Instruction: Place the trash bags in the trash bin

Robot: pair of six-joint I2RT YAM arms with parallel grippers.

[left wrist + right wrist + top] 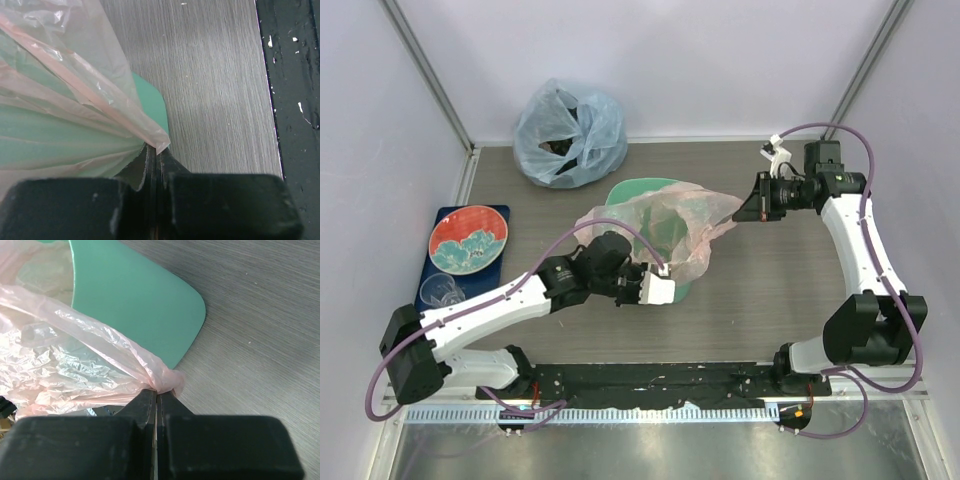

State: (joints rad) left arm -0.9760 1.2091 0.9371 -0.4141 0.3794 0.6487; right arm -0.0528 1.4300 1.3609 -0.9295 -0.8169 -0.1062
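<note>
The pale-pink trash bag is stretched out over the mouth of the mint-green trash bin in mid-table. My left gripper is shut on the bag's near edge, beside the bin's near corner. My right gripper is shut on the bag's right edge, just off the bin's rim. The bag hangs slack between the two grips and covers most of the bin's opening.
A bulging pale-blue bag sits at the back, behind the bin. A red patterned plate on a blue mat and a clear cup lie at the left. White walls enclose the table.
</note>
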